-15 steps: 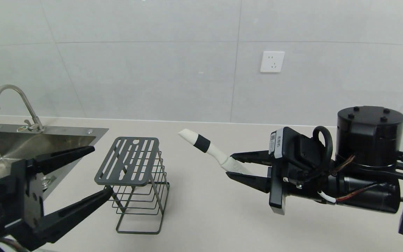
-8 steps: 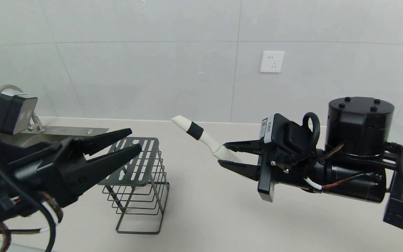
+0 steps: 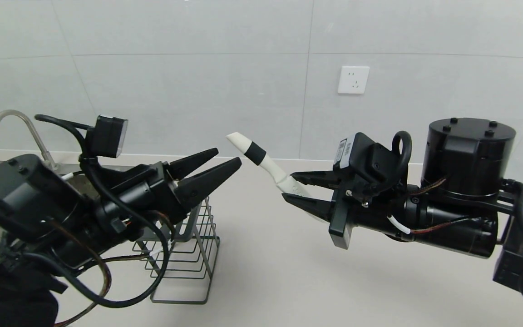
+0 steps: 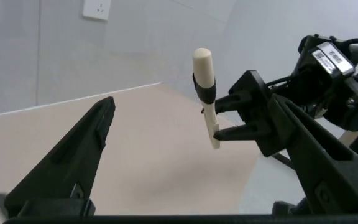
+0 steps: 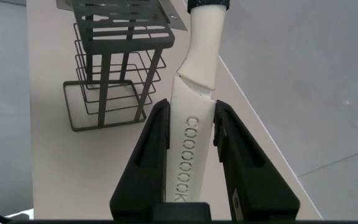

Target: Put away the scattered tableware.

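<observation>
So the right claw [image 3: 289, 185] is clamped on the blade of a white knife [image 3: 266, 163], held in the air above the table [image 3: 279, 272]. The handle, with its black band, tilts up toward the left claw [image 3: 229, 155]. That one is spread open, with its tips just beside the handle end but not touching it. From the head camera the left arm covers most of the wire rack [image 3: 198, 245]. The right wrist camera shows the rack's slotted top plate, plus a row of oval marks down the blade between the fingers. The left wrist camera shows the handle upright in the gap ahead of its fingers. The sink faucet [image 3: 14, 116] is far left.
</observation>
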Available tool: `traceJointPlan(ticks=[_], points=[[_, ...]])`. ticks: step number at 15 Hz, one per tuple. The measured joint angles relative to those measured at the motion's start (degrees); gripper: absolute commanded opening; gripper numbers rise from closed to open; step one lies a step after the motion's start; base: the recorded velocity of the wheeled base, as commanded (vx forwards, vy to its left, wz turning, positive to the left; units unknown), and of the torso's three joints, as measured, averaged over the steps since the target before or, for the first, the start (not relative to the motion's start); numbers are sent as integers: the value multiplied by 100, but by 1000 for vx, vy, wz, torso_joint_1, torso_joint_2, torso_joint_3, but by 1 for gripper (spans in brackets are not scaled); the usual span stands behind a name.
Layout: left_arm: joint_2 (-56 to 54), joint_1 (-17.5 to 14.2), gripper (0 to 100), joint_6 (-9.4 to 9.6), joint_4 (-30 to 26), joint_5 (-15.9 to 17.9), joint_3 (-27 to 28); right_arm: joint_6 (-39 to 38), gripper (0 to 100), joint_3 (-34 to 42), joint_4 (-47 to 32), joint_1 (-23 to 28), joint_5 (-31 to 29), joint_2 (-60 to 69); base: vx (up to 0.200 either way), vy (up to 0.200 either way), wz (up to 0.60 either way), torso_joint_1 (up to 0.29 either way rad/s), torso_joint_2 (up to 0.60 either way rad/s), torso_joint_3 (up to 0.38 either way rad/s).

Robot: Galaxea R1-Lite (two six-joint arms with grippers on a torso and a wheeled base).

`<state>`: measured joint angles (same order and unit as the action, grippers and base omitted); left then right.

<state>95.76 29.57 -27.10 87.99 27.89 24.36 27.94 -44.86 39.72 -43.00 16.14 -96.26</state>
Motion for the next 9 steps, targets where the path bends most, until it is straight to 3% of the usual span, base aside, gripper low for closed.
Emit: traceJointPlan(ticks=[2,3,9], points=[[286,289,100,-405,101,-393,334,-2,0,-65,16,-55,0,0,0,0,0,0,0,0],[383,366,100,-492,171,-503,463,-2,0,-113,18,-94,0,0,0,0,0,0,0,0],[768,556,100,-535,195,-625,878,-5,0,-252,22,-168,-35,-11,0,0,0,0,0,0]])
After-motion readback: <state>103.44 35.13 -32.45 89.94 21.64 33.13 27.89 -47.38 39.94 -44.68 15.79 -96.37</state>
